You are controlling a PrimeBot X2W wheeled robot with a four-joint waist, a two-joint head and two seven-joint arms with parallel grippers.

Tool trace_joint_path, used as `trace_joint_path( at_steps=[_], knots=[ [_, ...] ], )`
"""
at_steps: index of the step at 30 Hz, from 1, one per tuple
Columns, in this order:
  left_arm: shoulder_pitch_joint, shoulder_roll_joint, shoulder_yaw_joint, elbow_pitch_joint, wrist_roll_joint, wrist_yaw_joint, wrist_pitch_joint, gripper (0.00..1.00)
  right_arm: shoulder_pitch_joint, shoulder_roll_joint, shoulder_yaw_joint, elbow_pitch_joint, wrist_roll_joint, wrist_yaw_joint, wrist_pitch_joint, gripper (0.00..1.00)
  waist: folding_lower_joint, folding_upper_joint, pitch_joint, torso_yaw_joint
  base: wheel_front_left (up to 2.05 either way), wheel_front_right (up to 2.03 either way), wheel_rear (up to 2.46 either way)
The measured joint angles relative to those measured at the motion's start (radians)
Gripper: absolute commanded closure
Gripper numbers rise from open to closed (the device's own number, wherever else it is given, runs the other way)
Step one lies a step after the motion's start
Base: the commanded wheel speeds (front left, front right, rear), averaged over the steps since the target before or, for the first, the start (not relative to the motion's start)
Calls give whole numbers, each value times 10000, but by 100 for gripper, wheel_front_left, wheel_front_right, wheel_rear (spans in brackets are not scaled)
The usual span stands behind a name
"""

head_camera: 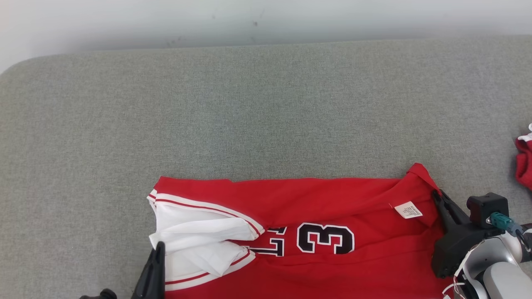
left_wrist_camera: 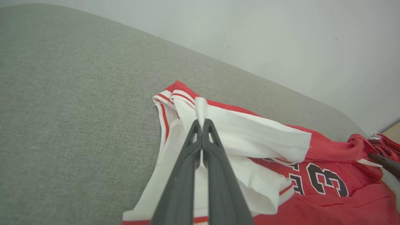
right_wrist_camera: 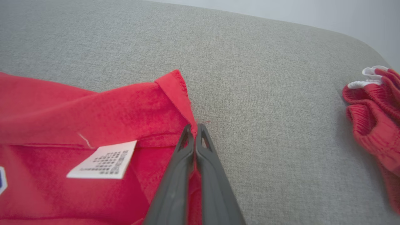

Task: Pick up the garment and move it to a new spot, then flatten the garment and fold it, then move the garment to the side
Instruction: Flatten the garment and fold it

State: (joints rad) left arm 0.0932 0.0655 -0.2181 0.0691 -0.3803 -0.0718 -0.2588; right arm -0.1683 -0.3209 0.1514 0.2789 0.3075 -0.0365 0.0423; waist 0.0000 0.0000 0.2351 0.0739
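Note:
The garment (head_camera: pixel 316 207) is a red jersey with white trim and black numerals, lying partly folded at the near edge of the grey surface. My left gripper (head_camera: pixel 158 249) is shut on its white sleeve fabric at the left end; in the left wrist view the gripper (left_wrist_camera: pixel 201 123) pinches a raised white fold of the garment (left_wrist_camera: pixel 250 134). My right gripper (head_camera: pixel 436 193) is shut on the red hem corner at the right end, and the right wrist view shows this gripper (right_wrist_camera: pixel 194 127) clamping the garment (right_wrist_camera: pixel 93 115) beside a white care label (right_wrist_camera: pixel 103 160).
The grey padded surface (head_camera: pixel 266 108) stretches wide behind the jersey toward a pale wall. A second red piece of clothing (head_camera: pixel 524 160) lies bunched at the right edge, also seen as the red bundle (right_wrist_camera: pixel 375 109) in the right wrist view.

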Motion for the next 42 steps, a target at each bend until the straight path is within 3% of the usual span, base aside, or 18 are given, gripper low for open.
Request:
trace_joint_path(
  at_steps=[4,5,6,7,8,15,30,37,42],
  knots=[
    [-2,-13,-222,109,2,-88,0,100,4,2,40,-40,0,0,4,100,0,0,-41,-1,0,0,0],
    [-1,-21,-253,151,2,-90,0,95,9,4,48,-52,0,0,6,85,0,0,-53,-1,0,0,0],
    [-1,-23,-259,199,2,-90,0,62,14,8,54,-63,2,0,13,0,0,0,-67,0,0,0,0],
    [0,-21,-263,276,2,-92,0,13,31,19,58,-65,10,0,15,0,0,-1,-81,1,0,0,0],
    [1,-21,-284,393,2,-104,0,0,67,31,56,-69,31,-2,17,0,0,0,-96,4,0,0,0],
    [179,-10,-420,876,4,-176,0,0,438,48,-27,-81,140,-90,19,0,0,0,-277,66,0,0,0],
    [673,249,-150,1425,169,-128,2,0,1050,163,-989,-886,387,-617,-387,0,0,0,-592,203,0,0,0],
    [758,606,186,2061,832,736,2,0,1240,869,-1271,-1252,702,-702,-796,0,-1,0,-804,198,0,0,0],
    [314,594,370,1304,1252,1072,25,0,1238,1404,-1582,-1517,1149,-780,-1296,0,-1,0,-990,204,0,0,0]
  ],
)
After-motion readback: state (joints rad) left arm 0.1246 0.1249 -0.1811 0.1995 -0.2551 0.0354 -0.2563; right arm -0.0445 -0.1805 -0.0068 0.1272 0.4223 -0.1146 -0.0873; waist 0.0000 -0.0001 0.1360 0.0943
